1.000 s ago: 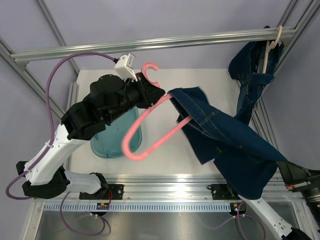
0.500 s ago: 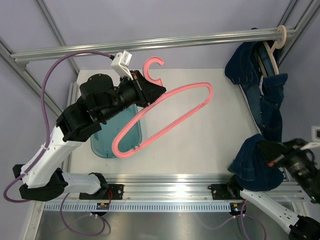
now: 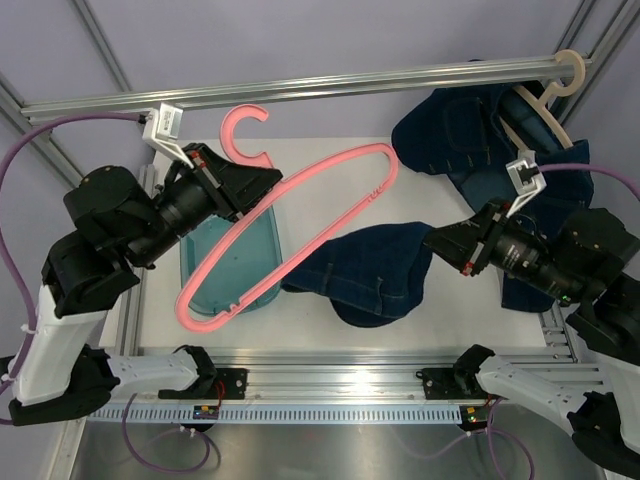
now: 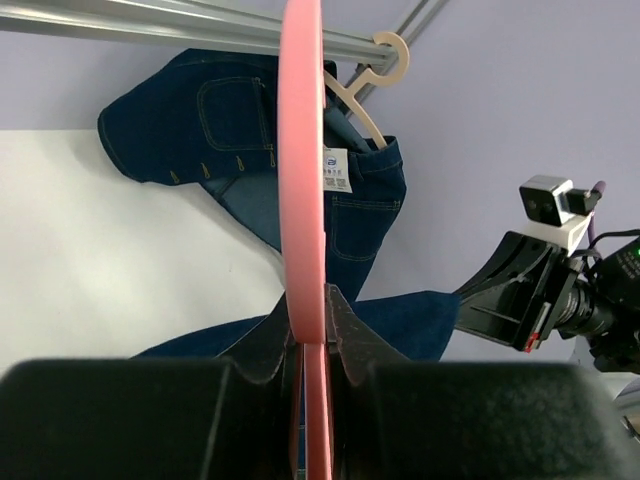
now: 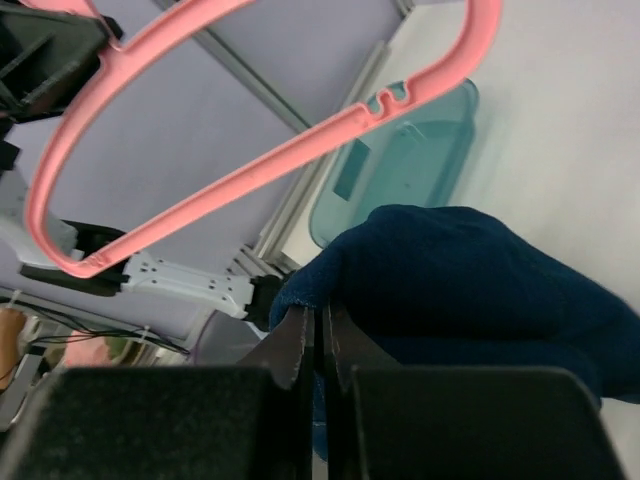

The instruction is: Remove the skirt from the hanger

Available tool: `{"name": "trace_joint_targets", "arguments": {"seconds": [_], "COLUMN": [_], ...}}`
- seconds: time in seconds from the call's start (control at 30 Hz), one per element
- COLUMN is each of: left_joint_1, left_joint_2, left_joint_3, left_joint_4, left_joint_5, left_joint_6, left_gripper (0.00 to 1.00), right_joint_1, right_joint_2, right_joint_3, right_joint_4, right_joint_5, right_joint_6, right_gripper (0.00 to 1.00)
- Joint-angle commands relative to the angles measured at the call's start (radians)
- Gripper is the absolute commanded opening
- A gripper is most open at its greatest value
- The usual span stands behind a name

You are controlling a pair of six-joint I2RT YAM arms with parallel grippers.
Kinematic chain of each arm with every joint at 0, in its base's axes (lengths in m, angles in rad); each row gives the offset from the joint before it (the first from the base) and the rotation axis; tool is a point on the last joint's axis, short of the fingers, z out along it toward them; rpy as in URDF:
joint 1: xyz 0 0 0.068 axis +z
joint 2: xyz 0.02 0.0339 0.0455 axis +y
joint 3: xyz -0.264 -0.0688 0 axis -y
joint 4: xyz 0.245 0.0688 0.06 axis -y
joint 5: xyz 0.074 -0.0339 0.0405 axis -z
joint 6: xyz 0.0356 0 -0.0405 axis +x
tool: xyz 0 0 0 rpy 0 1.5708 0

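Note:
The pink hanger [image 3: 330, 195] is bare and held in the air, tilted, over the left half of the table. My left gripper [image 3: 268, 182] is shut on it just below the hook; in the left wrist view the pink bar [image 4: 302, 150] runs up from between the closed fingers [image 4: 345, 335]. The dark denim skirt [image 3: 370, 270] hangs in the air over the white table, apart from the hanger. My right gripper [image 3: 432, 240] is shut on the skirt's right edge. In the right wrist view the skirt [image 5: 450, 285] is pinched at the fingertips of my right gripper [image 5: 320, 322], with the hanger [image 5: 250, 170] above.
A teal bin [image 3: 225, 265] sits on the table's left side under the hanger. Another denim garment [image 3: 470, 135] hangs on a beige hanger [image 3: 560, 75] from the metal rail [image 3: 300, 90] at the back right.
The skirt has come off the hanger's end. My right gripper pulled it away to the near right, then brought it back over the table. My left arm lifted the bare hanger leftward.

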Motion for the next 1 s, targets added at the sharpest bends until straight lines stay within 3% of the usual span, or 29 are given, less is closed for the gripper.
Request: {"name": "trace_joint_targets", "arguments": {"seconds": [0.0,0.2,0.43,0.47,0.5,0.53,0.57,0.63,0.8,0.9,0.97], "left_joint_1": [-0.001,0.001,0.001,0.001,0.001,0.001,-0.001,0.001,-0.007,-0.065,-0.119], "left_joint_2": [-0.022,-0.063,-0.117,-0.120,-0.122,-0.120,-0.116,-0.093,-0.045,-0.004,0.035], "left_joint_3": [0.034,0.074,0.028,0.019,0.009,0.003,-0.004,-0.004,-0.046,-0.057,-0.032], "left_joint_4": [-0.014,-0.052,-0.009,-0.006,0.001,0.001,0.000,-0.009,0.021,0.047,0.041], "left_joint_5": [-0.059,-0.122,-0.093,-0.090,-0.090,-0.098,-0.105,-0.130,-0.210,-0.357,-0.486], "left_joint_6": [0.032,0.049,0.046,0.046,0.043,0.041,0.046,0.049,0.037,0.037,0.052], "left_gripper": [0.00,0.00,0.00,0.00,0.00,0.00,0.00,0.00,0.00,0.00,0.00], "right_joint_1": [0.007,0.007,0.007,0.007,0.007,0.007,0.005,0.007,0.005,0.008,0.007], "right_joint_2": [0.066,0.080,0.065,0.068,0.075,0.080,0.085,0.089,0.011,-0.007,0.020], "right_joint_3": [0.061,-0.034,-0.128,-0.148,-0.155,-0.160,-0.165,-0.163,-0.206,-0.260,-0.232], "right_joint_4": [0.190,0.294,0.283,0.270,0.236,0.213,0.191,0.150,0.390,0.585,0.608], "right_joint_5": [-0.132,-0.152,-0.093,-0.085,-0.080,-0.050,-0.033,-0.024,-0.151,-0.211,-0.257], "right_joint_6": [0.023,0.047,0.037,0.033,0.041,0.058,0.073,0.115,0.266,0.381,0.411], "right_gripper": [0.00,0.00,0.00,0.10,0.31,0.72,0.98,1.00,1.00,0.99,1.00]}}
